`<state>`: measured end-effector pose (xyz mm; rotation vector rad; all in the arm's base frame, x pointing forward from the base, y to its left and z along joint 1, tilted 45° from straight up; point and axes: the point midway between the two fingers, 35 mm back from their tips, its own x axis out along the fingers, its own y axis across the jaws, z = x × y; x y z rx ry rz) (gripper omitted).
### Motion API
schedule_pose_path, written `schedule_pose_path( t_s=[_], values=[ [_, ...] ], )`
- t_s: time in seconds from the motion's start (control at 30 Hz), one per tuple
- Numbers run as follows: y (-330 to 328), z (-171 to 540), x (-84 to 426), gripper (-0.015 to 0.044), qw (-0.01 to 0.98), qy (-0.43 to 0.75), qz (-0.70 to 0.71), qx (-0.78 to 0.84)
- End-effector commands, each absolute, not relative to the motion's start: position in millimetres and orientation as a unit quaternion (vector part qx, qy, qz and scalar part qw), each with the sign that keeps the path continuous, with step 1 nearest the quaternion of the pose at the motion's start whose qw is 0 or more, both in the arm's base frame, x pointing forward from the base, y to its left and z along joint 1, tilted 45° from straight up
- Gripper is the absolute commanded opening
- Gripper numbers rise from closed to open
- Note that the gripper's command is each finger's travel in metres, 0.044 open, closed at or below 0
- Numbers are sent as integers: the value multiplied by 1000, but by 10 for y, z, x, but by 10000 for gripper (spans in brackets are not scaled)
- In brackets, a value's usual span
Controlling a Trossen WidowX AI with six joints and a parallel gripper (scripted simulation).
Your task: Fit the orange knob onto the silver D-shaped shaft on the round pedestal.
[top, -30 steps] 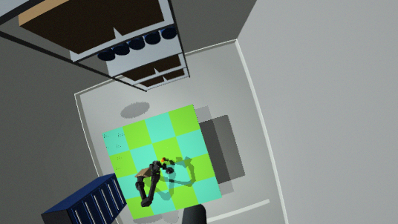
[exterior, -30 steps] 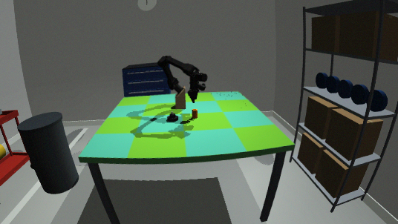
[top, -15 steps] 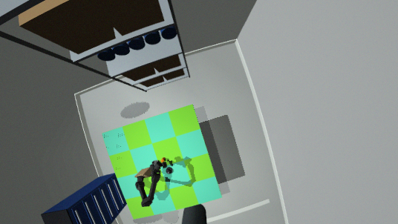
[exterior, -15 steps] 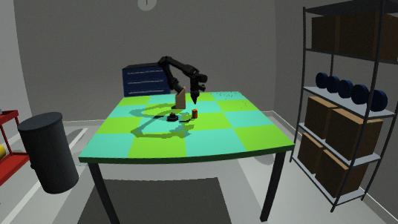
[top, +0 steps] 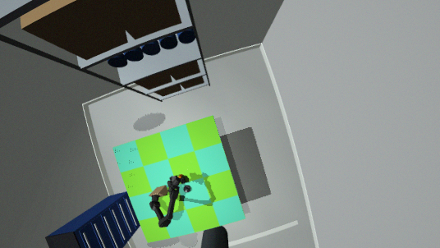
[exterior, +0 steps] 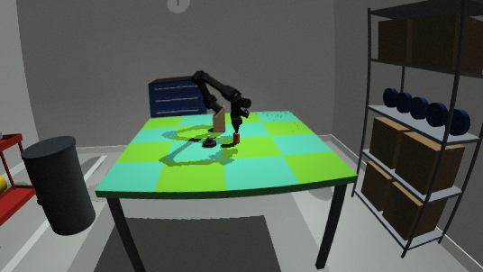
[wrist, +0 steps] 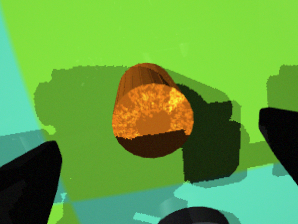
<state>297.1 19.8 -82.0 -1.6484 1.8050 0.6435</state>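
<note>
Orange ribbed cylindrical knob [top: 180, 176] [exterior: 236, 138] [wrist: 152, 115] upright on green square, centre of wrist view, between and slightly above spread, empty black gripper fingertips [exterior: 236, 131]; black round pedestal [top: 187, 189] [exterior: 209, 142] [wrist: 196, 216] at bottom edge.

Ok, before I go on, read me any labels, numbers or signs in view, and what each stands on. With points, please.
No text can be read in any view.
Wall clock [exterior: 178, 4]: cut off by the frame, no numerals readable.
Table [top: 205, 123] [exterior: 252, 175]: dark specks, too small to tell.
</note>
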Motion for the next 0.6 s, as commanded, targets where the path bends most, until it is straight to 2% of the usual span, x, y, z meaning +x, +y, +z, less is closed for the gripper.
schedule_pose_path(
  t_s=[0.0, 0.57],
  values=[
    [141, -866, 2962, 440, 299, 682, 243, -622],
    [-54, -1065, 2957, 440, 299, 682, 243, -622]
  ],
)
